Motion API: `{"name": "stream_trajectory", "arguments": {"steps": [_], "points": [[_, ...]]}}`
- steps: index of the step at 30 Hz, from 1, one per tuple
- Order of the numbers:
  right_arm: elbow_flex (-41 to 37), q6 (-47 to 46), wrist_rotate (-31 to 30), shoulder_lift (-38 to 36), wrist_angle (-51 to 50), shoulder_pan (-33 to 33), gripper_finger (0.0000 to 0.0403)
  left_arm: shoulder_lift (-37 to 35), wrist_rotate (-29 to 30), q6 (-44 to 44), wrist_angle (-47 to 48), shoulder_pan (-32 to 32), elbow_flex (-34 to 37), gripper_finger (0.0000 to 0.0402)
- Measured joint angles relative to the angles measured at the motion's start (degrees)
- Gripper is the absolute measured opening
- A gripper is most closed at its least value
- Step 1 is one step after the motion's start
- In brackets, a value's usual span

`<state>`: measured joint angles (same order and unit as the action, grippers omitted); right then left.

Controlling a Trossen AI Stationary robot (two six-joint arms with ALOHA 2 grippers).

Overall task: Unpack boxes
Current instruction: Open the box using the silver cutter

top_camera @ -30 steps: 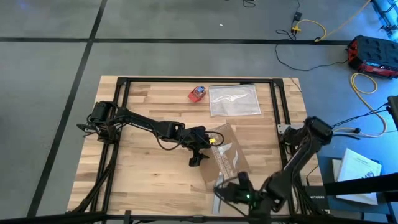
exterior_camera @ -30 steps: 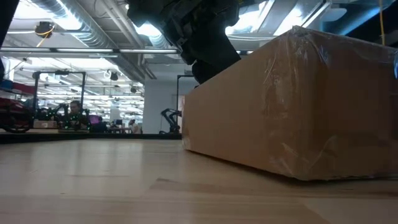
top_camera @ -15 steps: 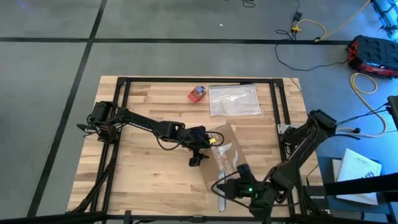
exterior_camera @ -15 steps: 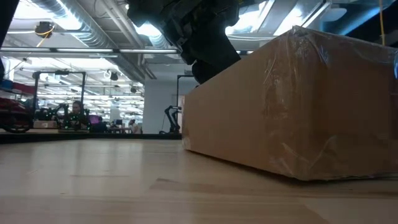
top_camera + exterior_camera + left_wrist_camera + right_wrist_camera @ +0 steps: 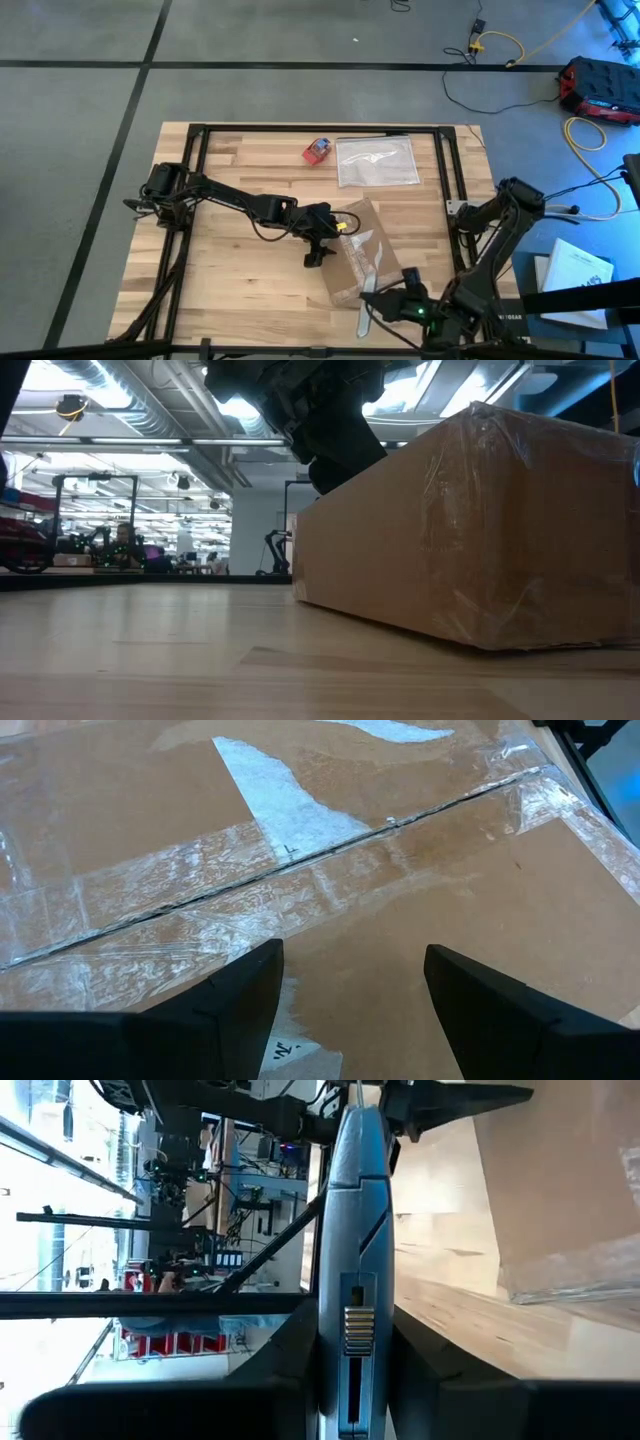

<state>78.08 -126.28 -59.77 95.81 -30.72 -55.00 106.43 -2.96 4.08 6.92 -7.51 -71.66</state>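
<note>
- Since the earlier high view, the right claw (image 5: 385, 303) has been lifted a little and shifted only slightly, staying near the box's near right corner; the grey utility knife (image 5: 364, 310) has been carried with it.
- No movement is noted in the left claw (image 5: 322, 243) or in the box (image 5: 360, 255); both are found where they were.
- Judgement: the blade has been drawn clear of the box rather than set into the tape, so a cutting pass is judged to be in preparation or just finished. The flaps remain closed, and unpacking proper is not yet begun.
- Right claw: nearly closed and pinched on the knife's handle (image 5: 348, 1280), as confirmed in the right wrist view. The box's taped corner is seen just beyond it.
- Left claw: spread partway, nothing held. In the left wrist view both fingers (image 5: 235, 1000) are seen low over the box top, just short of the taped centre seam (image 5: 300, 860); whether contact is made cannot be told.
- Box: lying flat right of the bench's centre, tape strips still across the seam.
- Clear plastic bag (image 5: 377, 161) and small red-and-blue object (image 5: 317, 151): lying at the far side, well apart from both claws.
</note>
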Motion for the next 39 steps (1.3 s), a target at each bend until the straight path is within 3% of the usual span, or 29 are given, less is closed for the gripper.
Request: {"name": "stream_trajectory", "arguments": {"steps": [19, 39], "points": [[-0.1, -2.1, 5.0, 0.0, -2.5, -0.2, 0.0061, 0.0, 0.0, 0.0, 0.0, 0.0, 0.0, 0.0234], [-0.5, -3.3, -6.3, -0.1, -6.8, -9.3, 0.0061, 0.0, 0.0, 0.0, 0.0, 0.0, 0.0, 0.0234]]}}
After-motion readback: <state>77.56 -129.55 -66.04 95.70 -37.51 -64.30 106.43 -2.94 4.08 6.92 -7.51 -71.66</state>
